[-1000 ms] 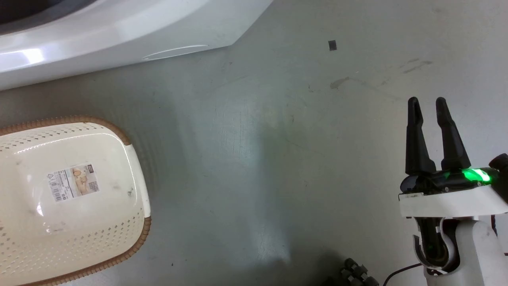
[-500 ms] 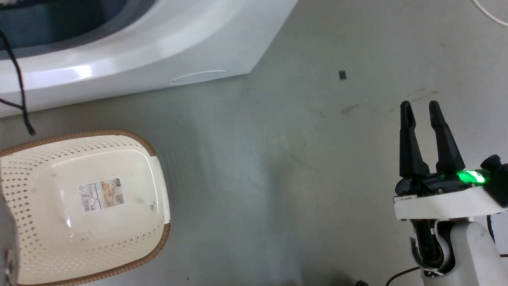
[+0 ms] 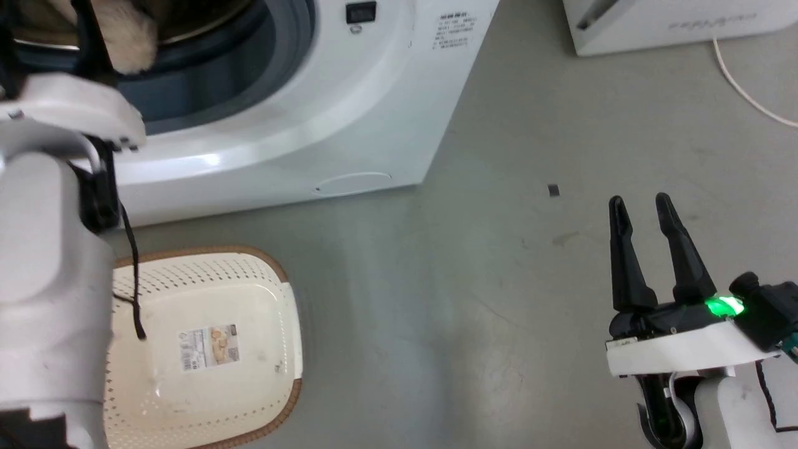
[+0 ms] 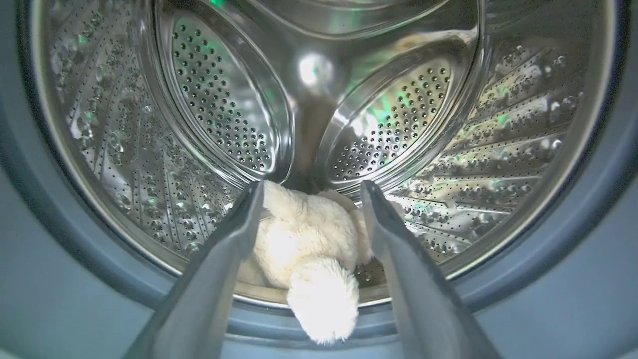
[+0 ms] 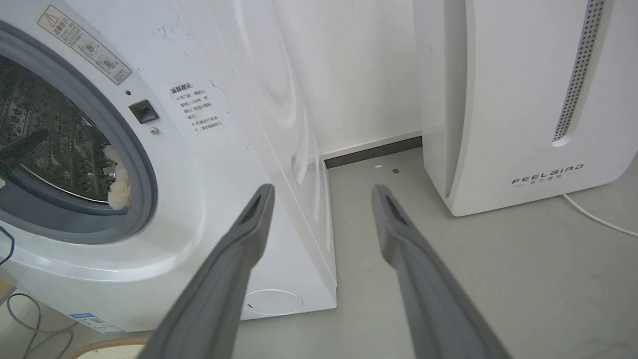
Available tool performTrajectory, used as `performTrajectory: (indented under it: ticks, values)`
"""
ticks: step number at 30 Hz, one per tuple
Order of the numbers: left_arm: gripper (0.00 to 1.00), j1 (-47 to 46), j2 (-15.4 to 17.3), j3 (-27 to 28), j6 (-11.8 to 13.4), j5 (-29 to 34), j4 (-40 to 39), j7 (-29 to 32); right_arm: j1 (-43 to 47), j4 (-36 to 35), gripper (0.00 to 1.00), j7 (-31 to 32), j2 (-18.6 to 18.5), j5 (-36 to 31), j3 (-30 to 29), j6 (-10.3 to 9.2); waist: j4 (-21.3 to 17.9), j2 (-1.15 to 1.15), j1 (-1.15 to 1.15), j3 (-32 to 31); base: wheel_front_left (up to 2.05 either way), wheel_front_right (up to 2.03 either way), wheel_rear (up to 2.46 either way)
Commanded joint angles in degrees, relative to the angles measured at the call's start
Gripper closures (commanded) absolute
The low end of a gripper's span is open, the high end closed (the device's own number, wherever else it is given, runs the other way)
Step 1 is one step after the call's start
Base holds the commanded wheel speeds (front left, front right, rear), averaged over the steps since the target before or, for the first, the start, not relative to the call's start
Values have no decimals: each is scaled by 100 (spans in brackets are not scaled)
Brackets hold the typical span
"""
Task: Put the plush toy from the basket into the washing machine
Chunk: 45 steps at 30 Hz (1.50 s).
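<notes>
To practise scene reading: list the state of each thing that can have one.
plush toy: lying in the drum, one limb hanging out.
washing machine: porthole open.
basket: on the floor, no toy visible.
left gripper: open, flanking the toy.
right gripper: open, holding nothing.

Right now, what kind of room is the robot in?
Probably a laundry room: a white front-loading washing machine with a plush toy in its drum, and a basket on the floor before it.
</notes>
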Motion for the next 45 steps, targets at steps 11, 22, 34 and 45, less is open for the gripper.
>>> performTrajectory:
  ticks: [11,22,34,45]
  values:
    - [0,1709,-598,231,80,482,-1132,-30,419,0,0,-27,-3,-475,-128,-4,473,0,0,-1031,0,0,0]
    - [0,3326,-1201,269,94,853,-2086,-30,896,-234,0,-27,-3,-1263,-493,-4,774,0,0,-1726,0,0,0]
    - [0,4712,-1552,351,-92,913,-2831,-30,1295,-348,0,-27,-3,-1448,-660,-4,951,0,0,-2292,0,0,0]
    - [0,5423,-1653,234,-438,1024,-2997,-30,1745,-320,0,-27,-3,-1501,-709,-4,1098,0,0,-2676,0,0,0]
